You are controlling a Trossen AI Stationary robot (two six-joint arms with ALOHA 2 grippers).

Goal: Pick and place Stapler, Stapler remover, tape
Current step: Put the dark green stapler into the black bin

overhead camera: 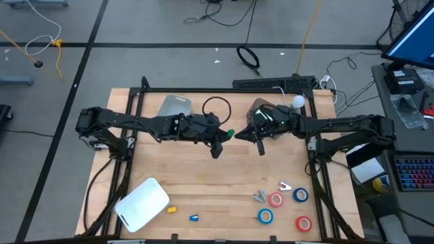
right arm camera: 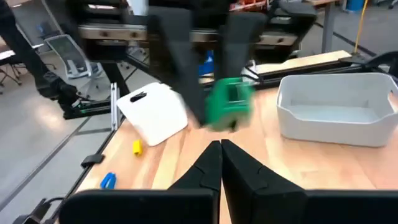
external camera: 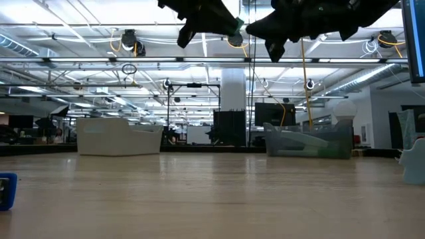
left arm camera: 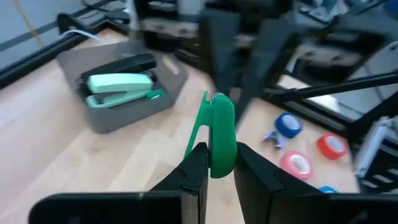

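Observation:
My left gripper [left arm camera: 219, 163] hangs above the table's middle, shut on a green stapler remover [left arm camera: 217, 134], also seen in the high view [overhead camera: 229, 133]. My right gripper [right arm camera: 221, 149] faces it from the right, shut and empty, a short way from the remover [right arm camera: 227, 104]. A pale green stapler [left arm camera: 119, 83] and a black stapler [left arm camera: 127, 64] lie in a grey tray [left arm camera: 106, 118] at the far side, partly under my right arm [overhead camera: 266, 112]. Red tape [overhead camera: 275, 199] and blue tape [overhead camera: 300, 195] rolls lie flat on the table near the right front corner. My left gripper pinches the stapler remover's lower end [left arm camera: 217, 167] between its two fingers. The fingers come from the table's left, slanting a little downward. The remover sticks out past the fingertips and hangs clear of the table.
An empty pale bin [right arm camera: 336, 109] stands at the far left of centre. A white lid [overhead camera: 142, 203] lies near the front left, with a small yellow piece [overhead camera: 172, 209] and a blue piece [overhead camera: 194, 217] beside it. Two metal claw pieces [overhead camera: 283, 184] lie by the tape.

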